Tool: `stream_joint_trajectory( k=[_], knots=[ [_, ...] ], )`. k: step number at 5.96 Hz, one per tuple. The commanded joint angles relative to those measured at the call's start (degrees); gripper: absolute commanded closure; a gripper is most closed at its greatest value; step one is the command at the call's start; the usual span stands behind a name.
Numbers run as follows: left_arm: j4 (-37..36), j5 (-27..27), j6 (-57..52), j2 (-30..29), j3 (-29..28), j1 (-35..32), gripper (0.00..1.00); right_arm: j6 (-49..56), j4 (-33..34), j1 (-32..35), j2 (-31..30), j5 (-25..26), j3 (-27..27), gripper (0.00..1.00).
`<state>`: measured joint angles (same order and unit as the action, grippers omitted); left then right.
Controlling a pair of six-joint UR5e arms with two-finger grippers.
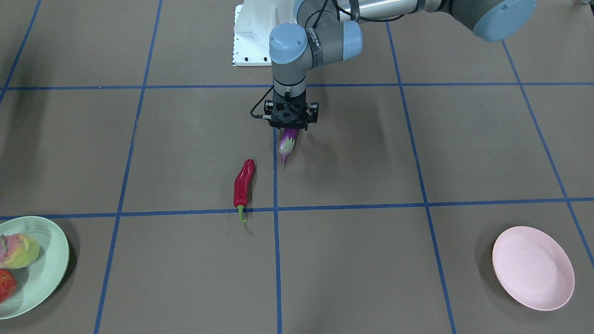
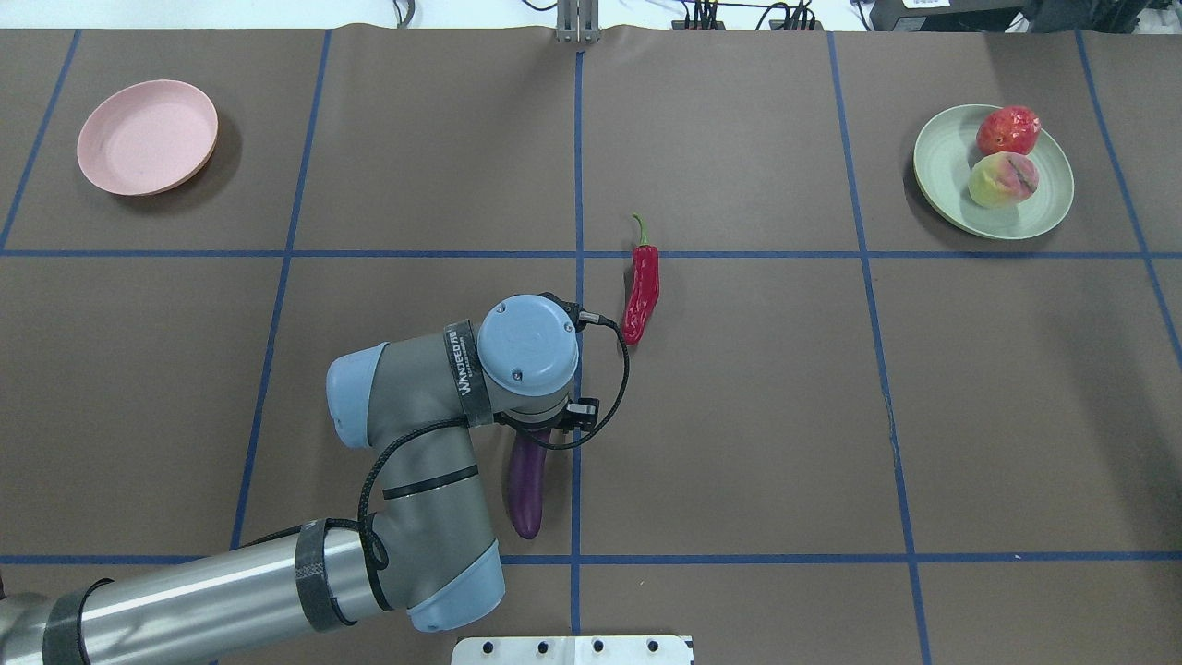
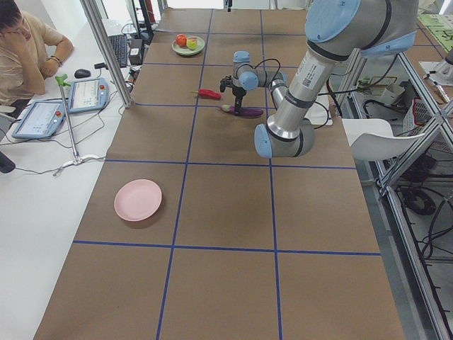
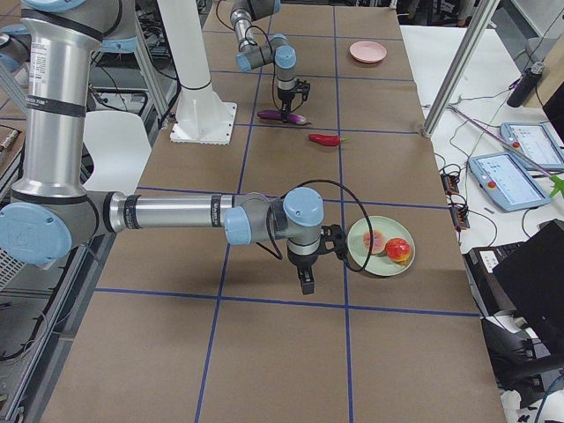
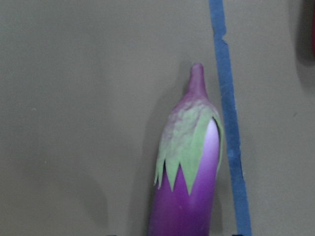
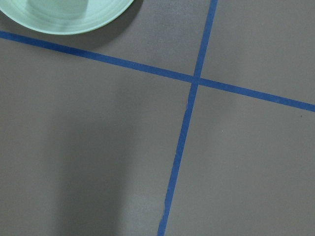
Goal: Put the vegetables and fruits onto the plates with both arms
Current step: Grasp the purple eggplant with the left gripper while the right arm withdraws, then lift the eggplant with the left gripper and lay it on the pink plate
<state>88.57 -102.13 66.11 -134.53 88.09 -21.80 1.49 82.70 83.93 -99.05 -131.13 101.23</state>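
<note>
The purple eggplant (image 1: 287, 143) lies near the table's middle, beside a blue tape line. My left gripper (image 1: 290, 126) points down right over its middle. I cannot tell if its fingers are closing, but they do not grip it yet. The left wrist view shows the eggplant's green-capped stem end (image 5: 189, 147). The red chili (image 1: 243, 184) lies apart, close by. The peach (image 2: 1003, 179) and the bumpy red fruit (image 2: 1008, 130) sit on the mint green plate (image 2: 942, 162). The pink plate (image 2: 148, 137) holds nothing. My right gripper (image 4: 306, 280) points down beside the green plate; it is open.
The white base block (image 2: 572, 649) stands at the table's near edge. Blue tape lines cross the brown table. An operator (image 3: 28, 49) sits at a side bench with tablets (image 3: 85, 95). A metal post (image 3: 106, 49) stands at that table edge.
</note>
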Motion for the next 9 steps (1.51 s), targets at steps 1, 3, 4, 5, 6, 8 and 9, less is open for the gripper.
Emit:
stream_joint_trajectory(
  k=[1,3,4,5,6,8,9],
  knots=[
    [1.0,-0.2,0.0,-0.3,0.3,-0.1,0.82,-0.3,0.0,0.0,0.3,-0.4,0.0,0.01],
    [4.1,0.0,-0.2,-0.2,0.4,-1.9,1.0,-0.5,0.0,0.0,0.4,-0.4,0.0,0.01],
    [4.0,0.1,-2.7,-0.2,1.1,-4.0,1.0,-0.5,0.0,0.0,0.4,-0.4,0.0,0.01],
    [3.5,-0.4,-8.5,-0.2,1.6,-8.3,1.0,-0.6,0.0,-0.1,0.4,-0.5,-0.1,0.01],
    [3.3,-0.6,-15.7,-0.1,1.2,-13.7,1.0,-0.6,0.0,-0.1,0.5,-0.4,-0.4,0.01],
    [4.2,-14.8,-36.4,0.1,-9.5,-30.0,1.0,-0.5,-0.1,-0.1,0.5,-0.4,-0.5,0.01],
    [4.6,-16.3,-49.5,0.1,-16.8,-35.9,1.0,-0.5,-0.1,-0.1,0.4,-0.4,-0.5,0.01]
  ],
)
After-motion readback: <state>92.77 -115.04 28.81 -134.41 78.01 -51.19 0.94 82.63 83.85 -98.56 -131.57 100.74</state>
